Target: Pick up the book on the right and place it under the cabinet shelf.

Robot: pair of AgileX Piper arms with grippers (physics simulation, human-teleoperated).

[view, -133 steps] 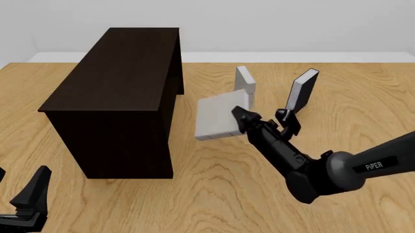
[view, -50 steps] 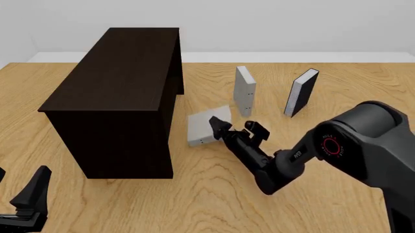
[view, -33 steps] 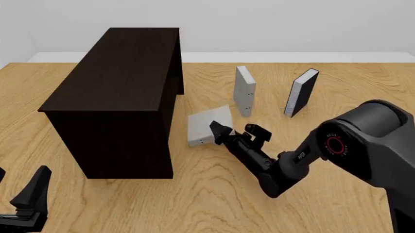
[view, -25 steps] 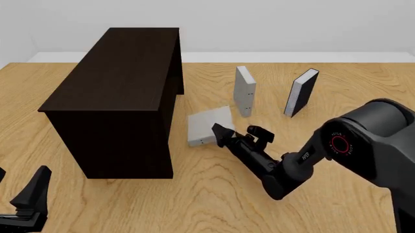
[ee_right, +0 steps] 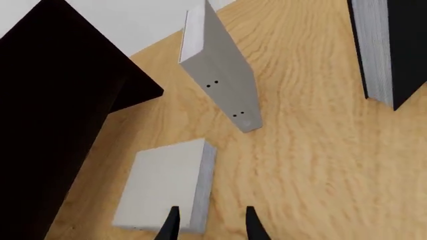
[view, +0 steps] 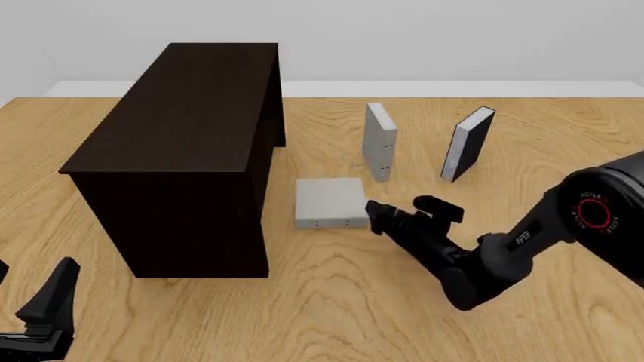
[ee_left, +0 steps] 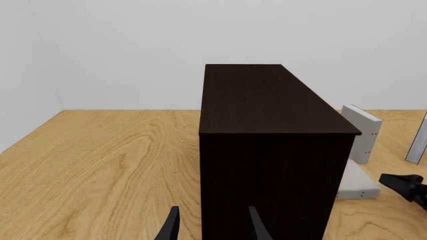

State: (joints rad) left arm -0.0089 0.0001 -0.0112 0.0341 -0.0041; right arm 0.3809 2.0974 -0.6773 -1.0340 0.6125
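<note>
Grey book lying flat beside the cabinet, right end effector empty.

The right end effector (view: pixel 408 213) sits low with fingers parted, holding nothing, just beside the book (view: pixel 330 203). The book lies flat on the wooden surface (view: pixel 332 302), next to the cabinet shelf (view: pixel 176 151). The left end effector (ee_left: pixel 210 230) has its fingers spread, empty.

Simulated tabletop (view: pixel 201 324), blank white wall (view: pixel 403 38)
</note>
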